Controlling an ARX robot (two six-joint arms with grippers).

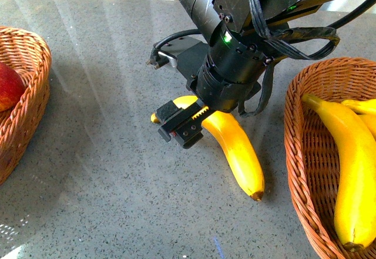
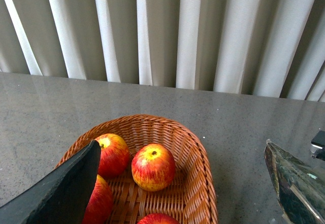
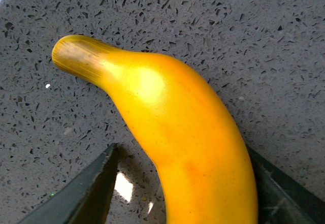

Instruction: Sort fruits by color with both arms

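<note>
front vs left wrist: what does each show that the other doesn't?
Front only: the right gripper down over the banana on the table, jaws either side of it, and the right basket holding more bananas.

Left wrist only: most of the curtain, four apples in the left basket, and the left gripper, open and holding nothing.

Both: the grey stone table and the left basket with red fruit in it.

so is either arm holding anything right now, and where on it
The right gripper straddles the banana on the table near its stem end; it is not gripping it yet. The left gripper holds nothing.
</note>
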